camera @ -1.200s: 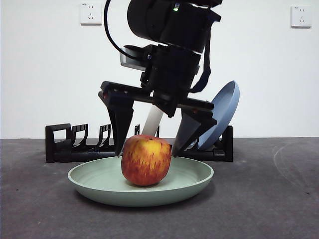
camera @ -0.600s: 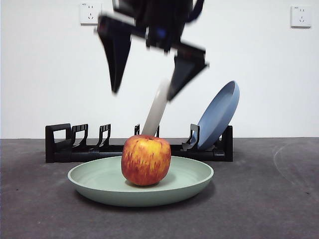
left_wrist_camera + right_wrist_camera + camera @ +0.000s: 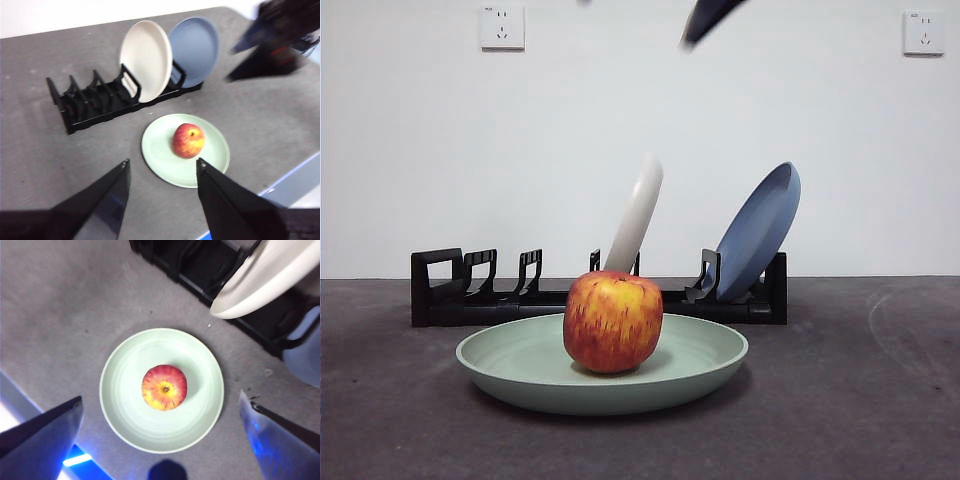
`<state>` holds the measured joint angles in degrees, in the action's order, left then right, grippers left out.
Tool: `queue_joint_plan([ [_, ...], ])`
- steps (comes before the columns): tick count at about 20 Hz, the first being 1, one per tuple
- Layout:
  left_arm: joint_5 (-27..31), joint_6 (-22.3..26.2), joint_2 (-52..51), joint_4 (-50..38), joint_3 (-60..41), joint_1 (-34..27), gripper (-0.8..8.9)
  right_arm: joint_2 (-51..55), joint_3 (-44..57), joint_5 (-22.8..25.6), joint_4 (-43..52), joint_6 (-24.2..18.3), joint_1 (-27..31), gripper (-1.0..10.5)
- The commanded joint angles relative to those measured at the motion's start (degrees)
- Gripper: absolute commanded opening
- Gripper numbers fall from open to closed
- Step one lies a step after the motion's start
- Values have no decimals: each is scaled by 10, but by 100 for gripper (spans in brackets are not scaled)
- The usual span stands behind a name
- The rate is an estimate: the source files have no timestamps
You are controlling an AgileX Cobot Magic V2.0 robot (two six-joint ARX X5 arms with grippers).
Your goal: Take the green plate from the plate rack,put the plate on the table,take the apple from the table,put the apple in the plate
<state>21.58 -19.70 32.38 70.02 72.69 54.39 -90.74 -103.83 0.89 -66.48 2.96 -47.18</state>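
The red and yellow apple (image 3: 612, 322) sits upright in the middle of the pale green plate (image 3: 520, 365), which lies flat on the dark grey table (image 3: 880, 400) in front of the black plate rack (image 3: 450, 290). My right gripper (image 3: 160, 397) is open and empty, high above the apple (image 3: 164, 387) and the green plate (image 3: 125, 405). In the front view it (image 3: 705, 15) shows only as a black tip at the top edge. My left gripper (image 3: 162, 161) is open and empty, high and off to one side of the plate (image 3: 160, 160) and apple (image 3: 188, 140).
The rack holds a cream-white plate (image 3: 636, 215) and a blue plate (image 3: 760, 230), both leaning in its slots behind the green plate. The rack's other slots (image 3: 85, 97) hold nothing. A blue strip (image 3: 295, 170) marks the table's near edge.
My right gripper, open around the apple a second ago, has risen straight up almost out of the front view. The apple and green plate have not moved.
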Motion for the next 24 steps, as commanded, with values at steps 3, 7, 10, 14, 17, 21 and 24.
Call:
queue_joint_plan([
  [3,27,12,48,-4,-2,0,220,71,-2,0,-12,-6,-1,620],
  [7,26,27,91,-23,-2,0,219,117,0,2,-39,-6,-1,609],
  [10,12,57,133,-75,-2,1,219,162,19,2,-65,-6,-1,589],
  [14,-38,78,177,-124,-7,1,219,239,136,2,-47,8,-1,589],
  [17,-43,76,191,-144,-48,1,219,296,249,-4,5,32,-1,589],
  [21,-72,62,189,-199,-138,0,219,330,334,-6,46,50,0,588],
  [24,-114,61,190,-229,-159,0,167,328,343,3,53,50,0,284],
])
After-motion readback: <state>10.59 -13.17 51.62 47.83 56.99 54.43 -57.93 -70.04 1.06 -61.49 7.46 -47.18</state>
